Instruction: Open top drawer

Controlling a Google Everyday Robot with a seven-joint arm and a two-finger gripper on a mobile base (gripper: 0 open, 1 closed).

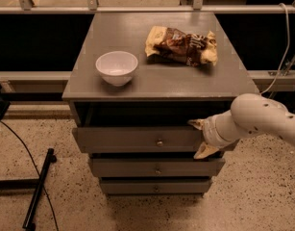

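The top drawer (132, 139) is the widest grey front of three, with a small round metal knob (159, 142) at its centre. A dark gap shows between it and the cabinet top. My gripper (198, 138) is at the right part of this drawer front, to the right of the knob. It is open, with one fingertip (197, 124) at the front's upper edge and the other (203, 152) at its lower edge. The white arm (262, 119) reaches in from the right.
On the grey cabinet top (152, 81) stand a white bowl (116, 67) and a brown-and-yellow snack bag (181, 45). Two narrower drawers (155, 168) lie below. A black stand and cable (39, 186) lie on the speckled floor at the left. A railing (147, 8) runs behind.
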